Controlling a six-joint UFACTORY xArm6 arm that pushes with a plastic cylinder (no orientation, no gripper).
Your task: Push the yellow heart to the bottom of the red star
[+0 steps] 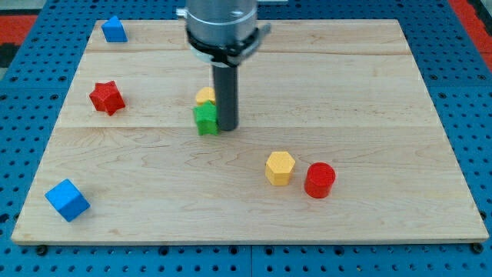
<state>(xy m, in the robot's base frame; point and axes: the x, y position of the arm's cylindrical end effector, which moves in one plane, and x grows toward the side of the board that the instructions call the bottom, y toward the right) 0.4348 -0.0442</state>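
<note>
The yellow heart (204, 96) lies near the board's middle, partly hidden behind the rod and a green star (205, 119) that touches its lower side. The red star (107, 98) lies at the view's left, well apart from the heart. My tip (229, 127) rests on the board just right of the green star and right of and below the yellow heart, close to both.
A yellow hexagon (280, 168) and a red cylinder (319, 180) lie right of centre toward the view's bottom. A blue cube (67, 200) sits at the bottom left. A blue block (114, 29) sits at the top left. The wooden board (384, 115) ends at a blue pegboard.
</note>
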